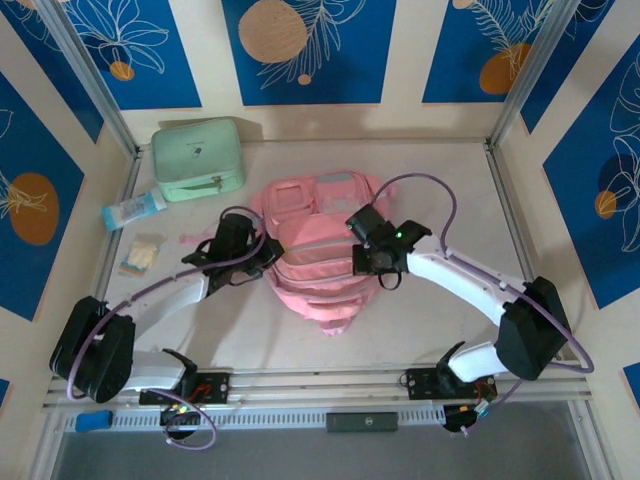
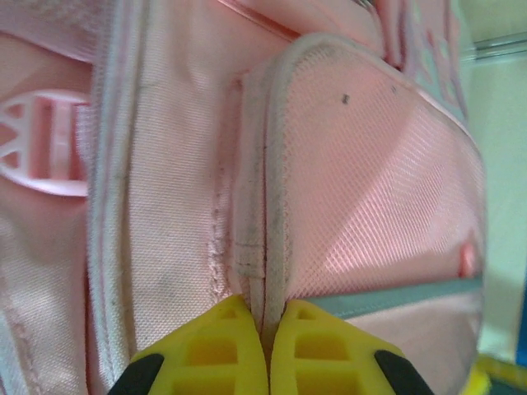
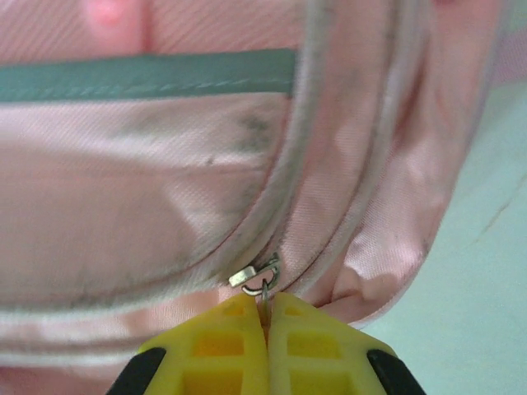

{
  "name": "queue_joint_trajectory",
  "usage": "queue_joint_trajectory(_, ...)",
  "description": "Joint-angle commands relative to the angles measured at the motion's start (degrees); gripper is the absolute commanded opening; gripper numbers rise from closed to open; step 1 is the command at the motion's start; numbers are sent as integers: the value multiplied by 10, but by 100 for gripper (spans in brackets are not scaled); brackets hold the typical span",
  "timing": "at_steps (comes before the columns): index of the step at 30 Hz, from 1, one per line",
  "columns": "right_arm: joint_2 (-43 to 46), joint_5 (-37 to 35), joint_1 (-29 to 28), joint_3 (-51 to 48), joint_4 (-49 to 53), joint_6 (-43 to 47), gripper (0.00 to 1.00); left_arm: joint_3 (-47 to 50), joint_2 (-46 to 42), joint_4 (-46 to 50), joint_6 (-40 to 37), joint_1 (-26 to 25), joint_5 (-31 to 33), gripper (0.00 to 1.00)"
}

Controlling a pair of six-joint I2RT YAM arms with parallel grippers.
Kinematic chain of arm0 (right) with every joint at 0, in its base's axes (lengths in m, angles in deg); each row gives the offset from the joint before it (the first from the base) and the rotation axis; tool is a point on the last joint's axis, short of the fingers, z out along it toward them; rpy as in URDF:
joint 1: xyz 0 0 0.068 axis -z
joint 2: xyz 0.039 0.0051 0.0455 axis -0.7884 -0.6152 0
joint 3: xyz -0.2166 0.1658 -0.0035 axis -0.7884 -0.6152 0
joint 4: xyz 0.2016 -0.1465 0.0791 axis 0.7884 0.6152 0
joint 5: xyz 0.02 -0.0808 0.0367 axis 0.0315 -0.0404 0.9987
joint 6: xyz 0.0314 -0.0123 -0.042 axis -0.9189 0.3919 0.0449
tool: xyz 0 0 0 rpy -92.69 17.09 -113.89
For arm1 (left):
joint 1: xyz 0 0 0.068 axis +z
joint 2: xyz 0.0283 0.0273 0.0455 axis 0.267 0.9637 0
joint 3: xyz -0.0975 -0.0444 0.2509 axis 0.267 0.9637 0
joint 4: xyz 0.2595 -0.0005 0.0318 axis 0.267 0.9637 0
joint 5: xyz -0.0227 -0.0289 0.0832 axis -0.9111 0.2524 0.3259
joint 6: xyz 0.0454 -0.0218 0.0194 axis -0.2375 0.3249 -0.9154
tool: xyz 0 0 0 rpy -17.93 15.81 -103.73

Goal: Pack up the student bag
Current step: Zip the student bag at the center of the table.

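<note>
Backdrop: cream walls with blue panels (image 1: 310, 50) bearing orange discs and white leaf outlines, closing in three sides.
Surface: pale cream tabletop (image 1: 450, 330) with metal rails along its left, right and near edges.
Task's thing: large soft pink fabric backpack (image 1: 320, 250), lying flat in the middle of the tabletop, between the two arms.
Long axis: runs from the far edge toward the near edge; the broad end with the zipped pockets and a pale patch points to the far edge, and the narrowing end points to the near edge.
Left pincer: left gripper (image 2: 265, 329) at the backpack's left side, yellow fingertips pressed together on the pale trim that edges a pink mesh pocket (image 2: 370, 164); the trim runs straight down into the seam between them.
Right pincer: right gripper (image 3: 265, 325) at the backpack's right side, close to the rim where fabric meets tabletop; its yellow fingertips are squeezed together on the ring of a small metal zip slider (image 3: 254, 276) sitting on a curved zip line.
Far left corner: mint green boxy zip case (image 1: 198, 158), close beside the backpack.
Left edge: blue and white tube (image 1: 133, 210) lying near the case, and a small beige packet (image 1: 142, 255) nearer the arms.
</note>
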Motion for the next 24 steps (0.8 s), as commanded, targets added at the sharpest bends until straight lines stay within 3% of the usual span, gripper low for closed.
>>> queue_joint_trajectory(1, 30, -6, -83, -21, 50, -45, 0, -40, 27, 56, -96, 61, -9, 0)
queue_joint_trajectory(5, -1, 16, -131, 1, 25, -82, 0, -86, 56, 66, -148, 102, -55, 0)
queue_joint_trajectory(10, -51, 17, -124, 41, 23, -87, 0, -46, -2, 24, -97, 88, -79, 35)
queue_joint_trajectory(14, -62, 22, -123, 55, 20, -76, 0, 51, -90, -4, 19, 60, -40, 49)
queue_joint_trajectory(19, -63, 23, -124, 51, 19, -82, 0, 148, -190, -48, 162, 7, 34, 58)
queue_joint_trajectory(24, -61, 18, -124, 45, 17, -85, 0, 130, -172, -51, 202, -52, 102, 60)
